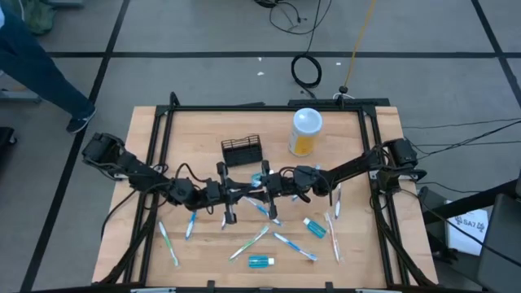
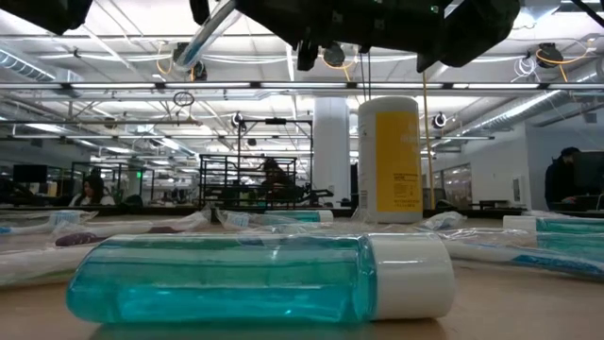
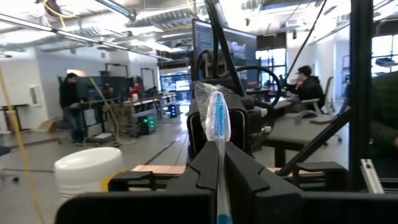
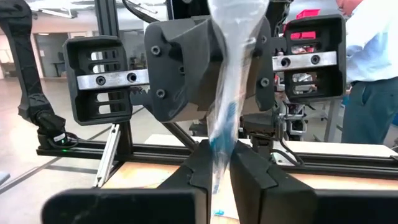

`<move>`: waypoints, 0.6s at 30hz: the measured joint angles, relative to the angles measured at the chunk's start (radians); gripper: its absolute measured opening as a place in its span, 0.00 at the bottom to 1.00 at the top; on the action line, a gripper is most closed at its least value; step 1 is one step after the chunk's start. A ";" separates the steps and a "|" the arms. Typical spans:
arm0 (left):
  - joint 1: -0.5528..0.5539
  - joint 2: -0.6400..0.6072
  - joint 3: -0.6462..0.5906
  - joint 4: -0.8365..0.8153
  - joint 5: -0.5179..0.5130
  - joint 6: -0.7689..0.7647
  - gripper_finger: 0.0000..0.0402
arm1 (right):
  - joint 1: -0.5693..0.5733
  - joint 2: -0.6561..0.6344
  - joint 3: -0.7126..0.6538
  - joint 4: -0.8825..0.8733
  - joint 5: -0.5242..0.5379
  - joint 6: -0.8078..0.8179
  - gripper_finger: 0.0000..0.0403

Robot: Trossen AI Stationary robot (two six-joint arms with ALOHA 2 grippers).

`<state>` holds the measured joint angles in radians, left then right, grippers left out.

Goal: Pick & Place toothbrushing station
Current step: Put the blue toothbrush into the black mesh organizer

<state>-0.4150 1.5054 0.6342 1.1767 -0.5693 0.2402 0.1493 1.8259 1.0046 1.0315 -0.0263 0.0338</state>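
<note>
Above the counter's (image 1: 146, 122) middle, left gripper (image 1: 248, 190) and right gripper (image 1: 267, 185) both had jaws clamped on 1 wrapped toothbrush (image 1: 258, 182), near the black toothbrushing station (image 1: 242, 151).

Arms cut off by the low view's top edge; toothbrush (image 4: 225, 118) blurred in its wrapper; mouthwash bottle (image 2: 255, 277) blocking the table's near edge.

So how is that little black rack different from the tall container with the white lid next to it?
The black rack is low, boxy and slatted, so you can see through its sides; the white-lidded container is taller, round and closed, with orange-yellow showing below the lid. The rack looks empty from above, while the container appears to hold something. Both stand on the far part of the wooden table, apart from each other, and neither gripper touches them.
</note>
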 joint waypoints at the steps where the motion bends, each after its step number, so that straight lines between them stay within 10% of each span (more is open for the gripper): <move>1: 0.000 0.000 0.000 -0.001 -0.010 0.003 0.05 | 0.000 -0.001 0.000 -0.007 0.001 0.000 0.07; 18: -0.008 -0.089 0.000 -0.237 -0.112 -0.054 0.42 | 0.004 -0.280 -0.001 -0.658 0.094 -0.001 0.10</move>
<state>-0.4225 1.4167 0.6338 0.9397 -0.6811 0.1861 0.1537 1.5464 1.0034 0.3738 0.0672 0.0331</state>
